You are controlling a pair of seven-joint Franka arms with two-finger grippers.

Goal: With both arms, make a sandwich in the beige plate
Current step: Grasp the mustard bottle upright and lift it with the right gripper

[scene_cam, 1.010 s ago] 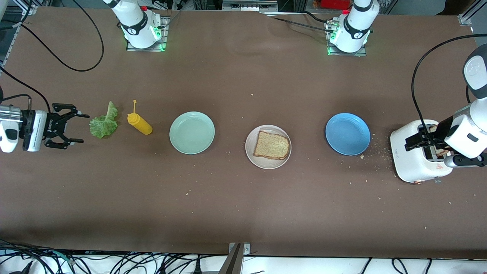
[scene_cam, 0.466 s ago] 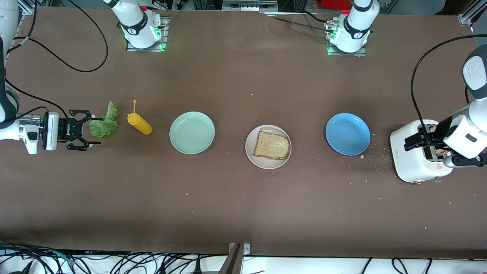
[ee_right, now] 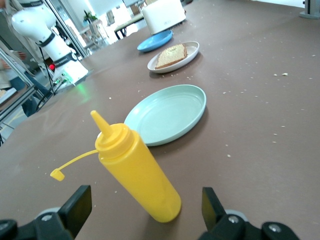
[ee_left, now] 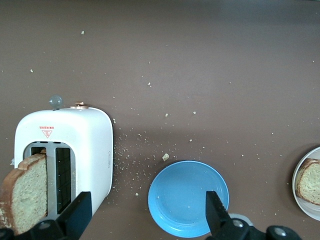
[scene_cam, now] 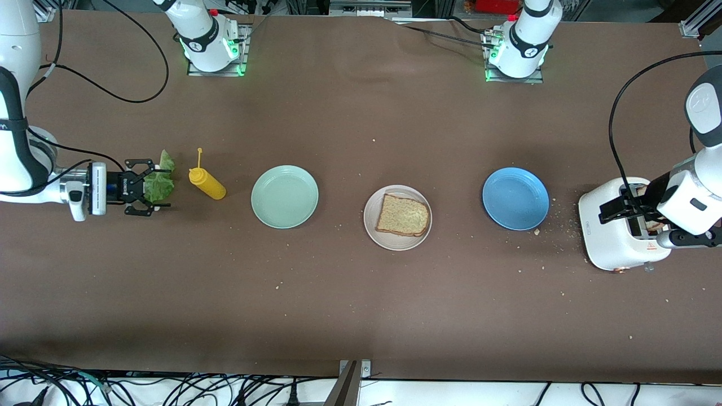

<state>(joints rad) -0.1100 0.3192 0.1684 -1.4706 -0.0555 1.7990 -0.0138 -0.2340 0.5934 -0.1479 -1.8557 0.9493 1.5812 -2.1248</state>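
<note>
A brown table (scene_cam: 361, 316) dotted with crumbs carries a row of things between the two arms. At its middle sits the beige plate (scene_cam: 372, 225) — round, pale and shallow-rimmed — with one square slice of speckled brown bread (scene_cam: 403, 215) lying flat on it, darker at the crust. Toward the left arm's end stands a blue plate (scene_cam: 515, 198), then a white toaster (scene_cam: 609, 237) with a second slice (ee_left: 26, 199) standing upright in one slot. Toward the right arm's end are a mint-green plate (scene_cam: 285, 197), a yellow squeeze bottle (scene_cam: 207, 184) standing upright with its cap dangling, and a ruffled green lettuce leaf (scene_cam: 160, 183).

The right gripper (scene_cam: 151, 194) is above the lettuce, fingers spread wide, not closed on it. The left gripper (scene_cam: 623, 207) is over the toaster, its fingers (ee_left: 77, 216) spread wide too — gripping nothing.
</note>
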